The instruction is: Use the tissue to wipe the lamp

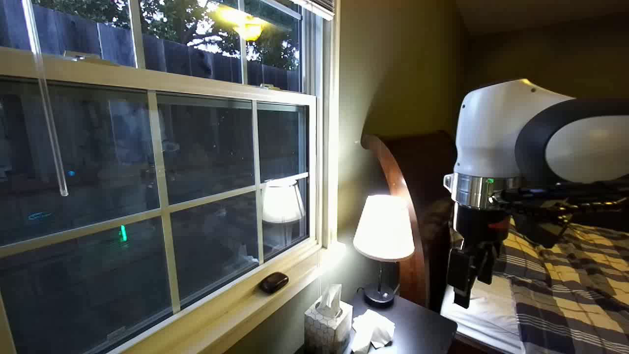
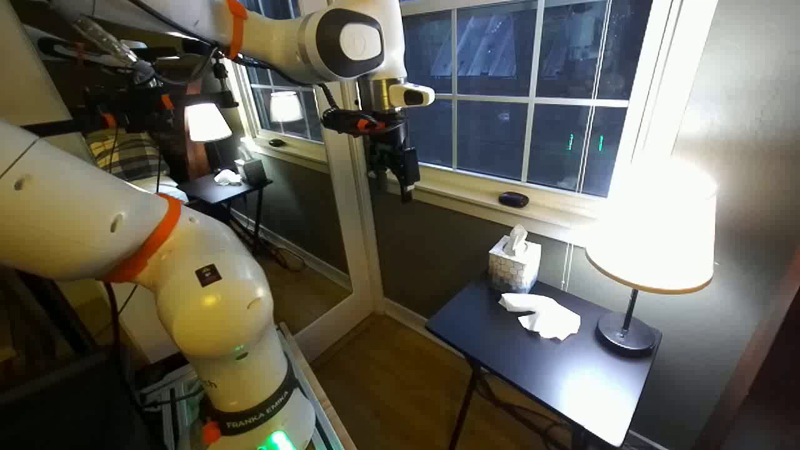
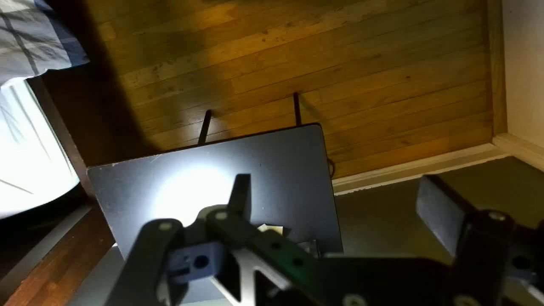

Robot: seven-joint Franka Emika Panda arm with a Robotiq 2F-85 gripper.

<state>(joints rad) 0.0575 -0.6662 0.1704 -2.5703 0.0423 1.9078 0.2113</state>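
Tool (image 3: 336, 197) spread, FRANKA EMIKA arm (image 2: 215, 300), glowing lamp (image 1: 384, 231)

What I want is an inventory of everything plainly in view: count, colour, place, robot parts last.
lamp: 1, glowing cream-white, on table
tissue: 1 bunch, white, on table
tissue box: 1, white and grey, on table
table: 1, black, near window
rounded object: 1, black, on windowsill
window: 1, white-framed, above windowsill
fence: 1, grey, outside window
mirror: 1, white-framed, beside window
bed: 1, plaid cover, beside table
floor: 1, brown, under table
arm: 1, white, before mirror
fingers: 2, black, apart, at arm's end
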